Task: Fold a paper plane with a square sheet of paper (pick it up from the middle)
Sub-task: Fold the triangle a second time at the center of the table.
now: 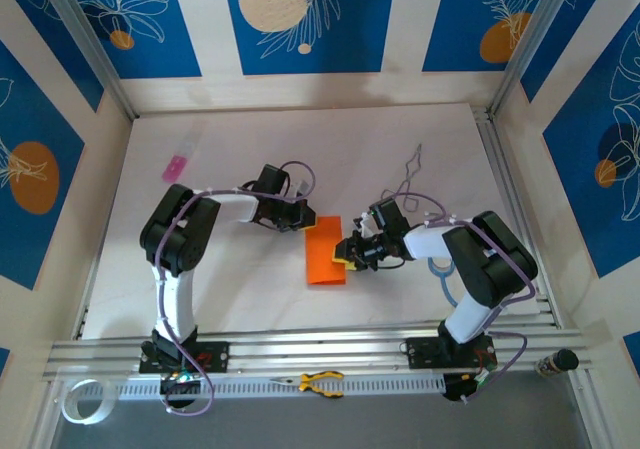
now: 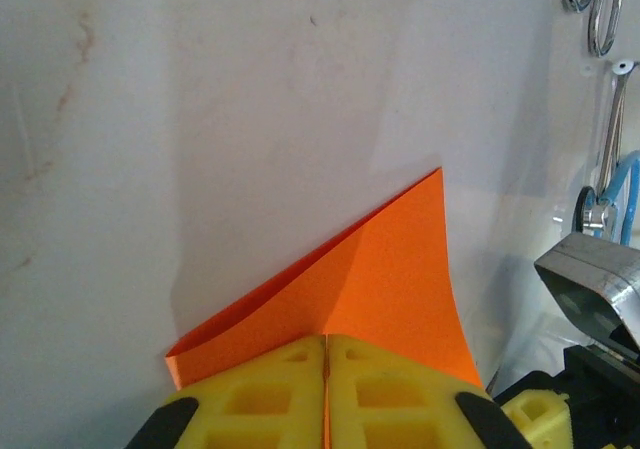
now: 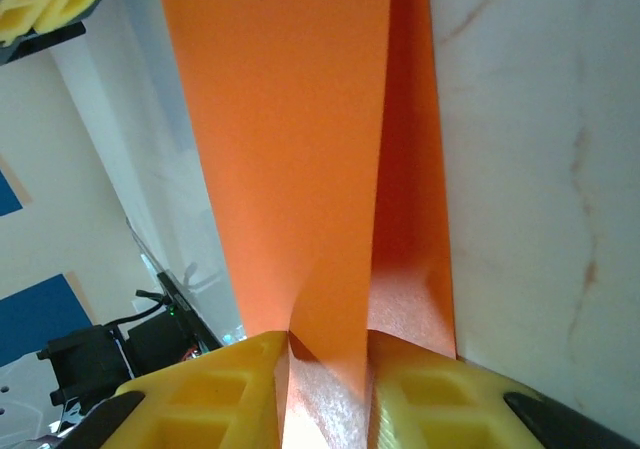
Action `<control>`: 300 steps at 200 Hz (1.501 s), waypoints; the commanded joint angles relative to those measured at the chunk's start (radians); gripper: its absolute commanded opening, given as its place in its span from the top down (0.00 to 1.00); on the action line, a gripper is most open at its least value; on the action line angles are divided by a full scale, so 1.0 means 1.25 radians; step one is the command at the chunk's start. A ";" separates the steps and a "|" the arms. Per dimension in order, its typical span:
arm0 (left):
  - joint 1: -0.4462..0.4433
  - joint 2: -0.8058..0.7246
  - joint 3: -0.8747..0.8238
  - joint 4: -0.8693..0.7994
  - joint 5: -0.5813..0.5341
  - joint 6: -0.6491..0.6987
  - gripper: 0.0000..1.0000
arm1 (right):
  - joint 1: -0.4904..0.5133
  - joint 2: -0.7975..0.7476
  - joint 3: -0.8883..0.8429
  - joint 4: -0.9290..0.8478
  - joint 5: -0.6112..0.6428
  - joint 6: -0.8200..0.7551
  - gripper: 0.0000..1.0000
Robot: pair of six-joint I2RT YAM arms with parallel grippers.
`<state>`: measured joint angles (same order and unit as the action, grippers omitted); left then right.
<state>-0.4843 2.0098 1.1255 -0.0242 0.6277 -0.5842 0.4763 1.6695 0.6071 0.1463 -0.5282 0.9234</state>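
Two grippers worked square sheet of paper [image 1: 323,257], folded narrow, at middle of table [image 1: 250,294]. Left gripper [image 2: 326,341] pinched its edge. Right gripper [image 3: 330,337] narrow, straddled raised fold, unclamped. We judged: close squarely on crease, layers aligned, no tugging.

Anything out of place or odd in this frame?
Nothing spilled or damaged. The yellow-handled pliers lie on the front rail between the arm bases, off the table; the orange paper sits folded, uncrumpled.
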 commanded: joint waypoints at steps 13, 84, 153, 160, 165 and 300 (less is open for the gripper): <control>0.004 -0.064 0.018 -0.059 -0.029 0.035 0.79 | -0.008 0.034 0.013 0.035 -0.051 -0.016 0.79; -0.021 -0.228 -0.048 -0.057 -0.074 0.071 0.52 | -0.029 0.031 0.038 0.021 -0.050 -0.017 0.82; -0.176 -0.353 -0.143 -0.081 -0.263 0.207 0.51 | -0.043 0.046 0.060 0.019 -0.056 -0.022 0.84; -0.195 -0.367 -0.160 -0.074 -0.298 0.227 0.51 | -0.044 0.047 0.061 0.020 -0.056 -0.021 0.85; -0.209 -0.376 -0.170 -0.069 -0.319 0.239 0.51 | -0.044 0.047 0.061 0.020 -0.058 -0.020 0.87; -0.531 -0.316 -0.210 -0.007 -0.757 0.459 0.43 | -0.046 0.029 0.045 0.030 -0.049 0.014 0.93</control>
<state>-1.1145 1.5677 0.8089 0.0135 -0.1642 -0.0662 0.4221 1.7119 0.6678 0.1783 -0.5793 0.9295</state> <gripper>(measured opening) 0.563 0.077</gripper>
